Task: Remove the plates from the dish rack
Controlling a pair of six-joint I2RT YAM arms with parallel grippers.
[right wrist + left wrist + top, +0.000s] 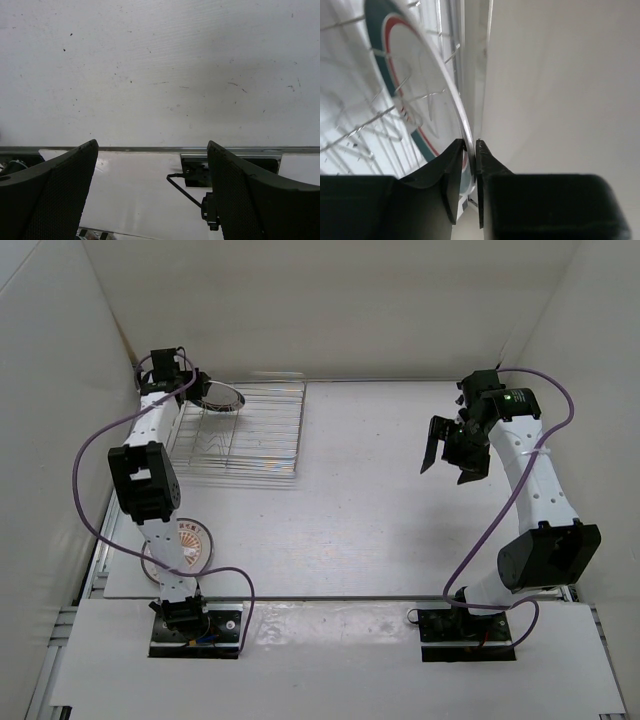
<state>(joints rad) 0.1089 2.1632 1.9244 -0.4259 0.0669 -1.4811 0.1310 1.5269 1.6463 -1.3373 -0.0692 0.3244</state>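
Observation:
The teal-rimmed plate [222,398] stands on edge in the far left end of the silver wire dish rack [262,430]. My left gripper [200,390] is shut on its rim. In the left wrist view the plate [420,90] stands among the rack wires [365,125], its thin edge pinched in my left gripper [471,145]. An orange sunburst plate [192,538] lies flat on the table by the left arm. A second plate's rim [150,562] shows partly under it; the arm hides the rest. My right gripper [452,455] is open and empty above the table's right side, as the right wrist view [152,150] also shows.
White walls enclose the table on the left [60,420], back and right. The back wall stands close behind the rack and my left gripper. The table's near edge [150,148] and the right arm's base mount [195,172] show in the right wrist view.

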